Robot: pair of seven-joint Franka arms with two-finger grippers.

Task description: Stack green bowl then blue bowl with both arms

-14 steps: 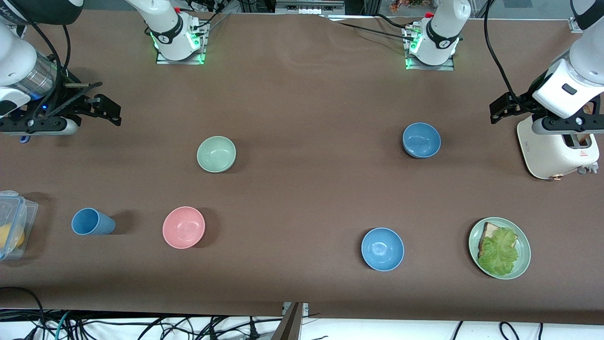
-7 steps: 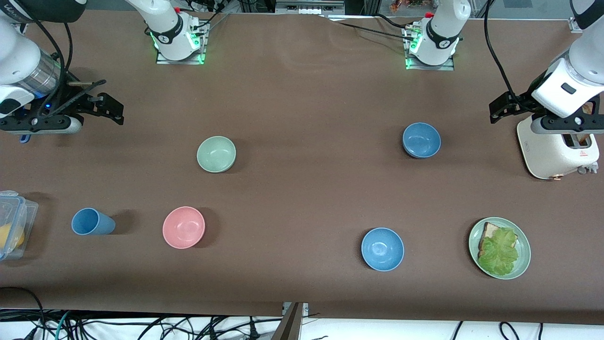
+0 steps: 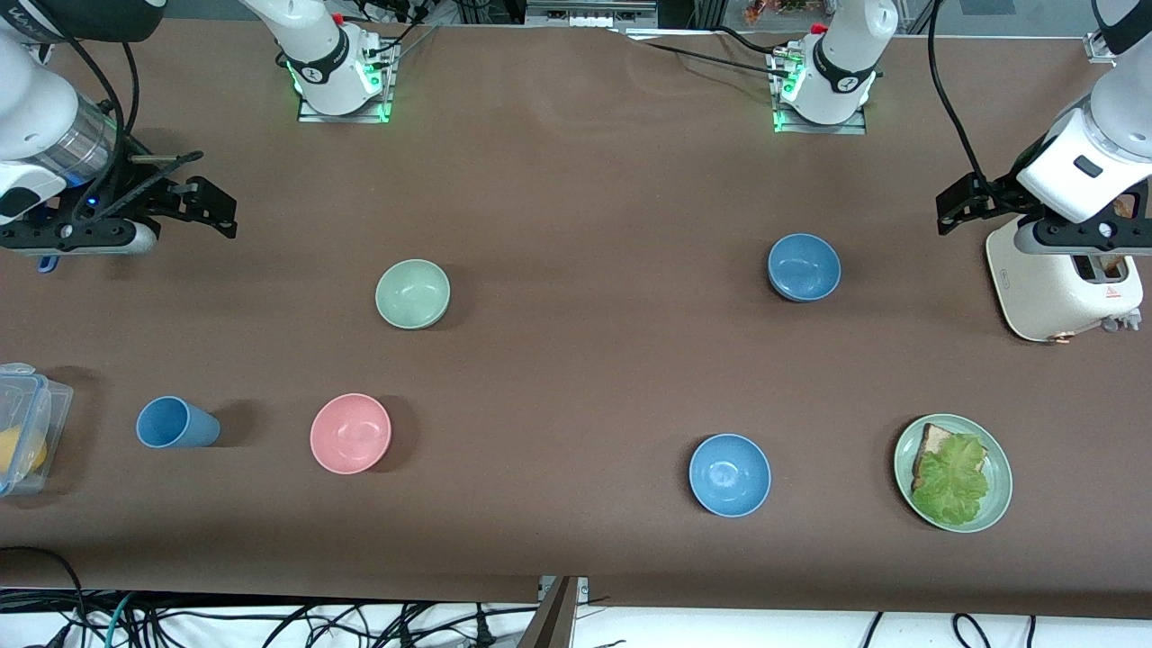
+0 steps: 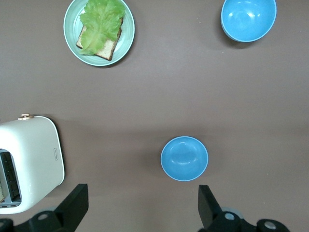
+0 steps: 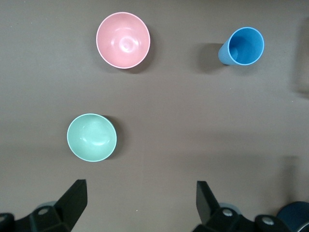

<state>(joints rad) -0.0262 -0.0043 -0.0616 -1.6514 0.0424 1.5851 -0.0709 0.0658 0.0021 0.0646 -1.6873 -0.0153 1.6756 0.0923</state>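
The green bowl [image 3: 412, 293] sits upright on the brown table toward the right arm's end; it also shows in the right wrist view [image 5: 91, 137]. Two blue bowls stand toward the left arm's end: one [image 3: 804, 266] farther from the front camera, also in the left wrist view [image 4: 184, 158], and one [image 3: 729, 474] nearer, also in that view [image 4: 248, 18]. My right gripper [image 3: 209, 209] [image 5: 140, 205] is open and empty above the table, apart from the green bowl. My left gripper [image 3: 954, 207] is open and empty beside the toaster [image 4: 142, 208].
A pink bowl [image 3: 350, 433] and a blue cup [image 3: 175, 423] stand nearer the front camera than the green bowl. A clear container [image 3: 22, 427] sits at the right arm's table end. A white toaster [image 3: 1062, 283] and a green plate with toast and lettuce [image 3: 999, 504] sit at the left arm's end.
Both grippers have shifted only very slightly. The bowls have not moved.
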